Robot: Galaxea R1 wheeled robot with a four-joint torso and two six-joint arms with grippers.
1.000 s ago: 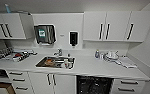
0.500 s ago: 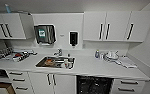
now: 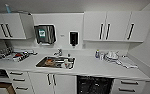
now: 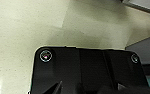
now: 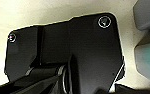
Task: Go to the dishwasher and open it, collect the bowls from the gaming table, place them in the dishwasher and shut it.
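From my seat at the controls I had the dishwasher (image 3: 94, 85) low in the head view, right of centre under the white counter (image 3: 96, 67), its dark racked interior showing between the white cupboard doors (image 3: 52, 83) on one side and a stack of drawers (image 3: 127, 86) on the other. Above and to its left sat the steel sink (image 3: 55, 62) with some dishes in it and a tap (image 3: 58, 52) behind. Further along the counter to the right I saw a small bottle (image 3: 97, 53) beside a pile of pale crockery (image 3: 112, 56); at the far left stood a dish rack (image 3: 19, 56) with something red in it. On the wall hung a paper towel dispenser (image 3: 45, 34) and a dark soap dispenser (image 3: 73, 38), flanked by white wall cabinets (image 3: 116, 26) with black handles. Both wrist views gave me pale speckled floor (image 4: 21, 30) behind the robot's own dark plate, and for either gripper I could not tell whether the fingers were open or closed, nor whether they held anything
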